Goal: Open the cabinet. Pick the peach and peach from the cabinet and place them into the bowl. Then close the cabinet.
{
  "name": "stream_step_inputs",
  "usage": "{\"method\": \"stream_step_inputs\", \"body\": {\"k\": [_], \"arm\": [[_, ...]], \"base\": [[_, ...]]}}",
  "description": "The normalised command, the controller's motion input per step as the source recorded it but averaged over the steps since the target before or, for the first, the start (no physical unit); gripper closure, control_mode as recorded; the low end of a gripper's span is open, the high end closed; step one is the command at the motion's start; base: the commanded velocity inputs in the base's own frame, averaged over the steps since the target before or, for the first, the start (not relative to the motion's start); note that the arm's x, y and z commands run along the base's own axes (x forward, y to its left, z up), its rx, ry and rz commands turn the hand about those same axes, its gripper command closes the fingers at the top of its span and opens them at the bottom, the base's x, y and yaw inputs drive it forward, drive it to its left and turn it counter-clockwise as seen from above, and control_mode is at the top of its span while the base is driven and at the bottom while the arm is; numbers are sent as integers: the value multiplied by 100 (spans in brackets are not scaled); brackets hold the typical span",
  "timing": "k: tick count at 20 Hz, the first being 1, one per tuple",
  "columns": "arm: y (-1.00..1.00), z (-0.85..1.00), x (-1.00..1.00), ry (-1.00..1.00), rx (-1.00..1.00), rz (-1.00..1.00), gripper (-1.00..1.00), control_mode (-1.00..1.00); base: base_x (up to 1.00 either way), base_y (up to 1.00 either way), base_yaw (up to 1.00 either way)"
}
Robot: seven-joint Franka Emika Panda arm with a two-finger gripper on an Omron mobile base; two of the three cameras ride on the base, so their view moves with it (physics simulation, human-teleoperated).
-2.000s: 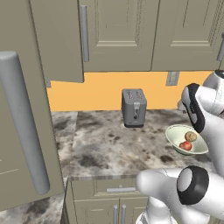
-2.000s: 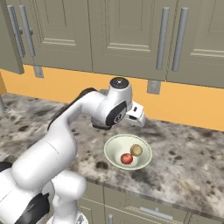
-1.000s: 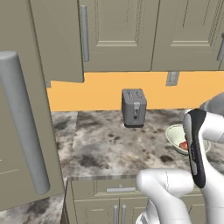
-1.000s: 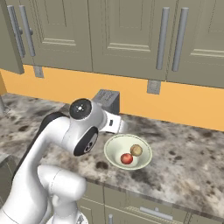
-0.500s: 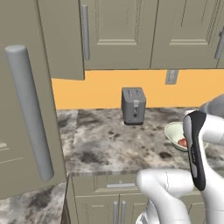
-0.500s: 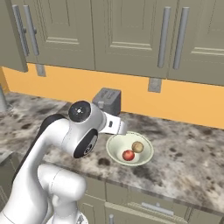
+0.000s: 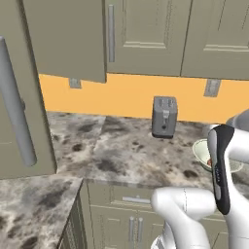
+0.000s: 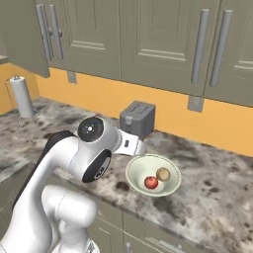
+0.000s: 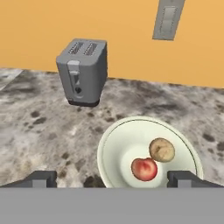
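The pale bowl (image 9: 106,151) sits on the marble counter and holds both peaches, the reddish one (image 9: 144,169) and the yellow-brown one (image 9: 162,149), side by side. The same bowl (image 8: 131,169) shows to the right of my arm with the red peach (image 8: 151,182) and the yellow peach (image 8: 163,174) in it. My gripper (image 9: 113,179) hangs open and empty just short of the bowl's near rim, its fingertips (image 9: 41,178) far apart. My forearm half hides the bowl (image 7: 199,148). An olive-grey cabinet door (image 7: 19,78) with a long bar handle stands swung open at the near left.
A grey toaster (image 9: 83,72) stands behind the bowl against the orange wall, between two outlets (image 9: 168,19). A second open door (image 7: 63,39) juts out above the counter. A paper towel roll (image 8: 20,96) stands far left. Lower cabinets (image 7: 131,219) line the counter front.
The whole picture has shifted: the base has turned to the left. Earlier the arm drew back from over the bowl and folded in. Both peaches stay in the bowl.
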Motion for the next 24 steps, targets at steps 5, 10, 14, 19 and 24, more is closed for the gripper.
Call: {"method": "stream_step_inputs", "body": {"k": [5, 10, 14, 19, 24], "arm": [[0, 0, 0, 0, 0, 0, -100, 100], [0, 0, 0, 0, 0, 0, -100, 100], [0, 0, 0, 0, 0, 0, -100, 100], [0, 0, 0, 0, 0, 0, -100, 100], [0, 0, 0, 0, 0, 0, -100, 100]], "base": [[0, 1, 94], [0, 0, 100], [0, 0, 96], [2, 0, 93], [23, 0, 84]]}}
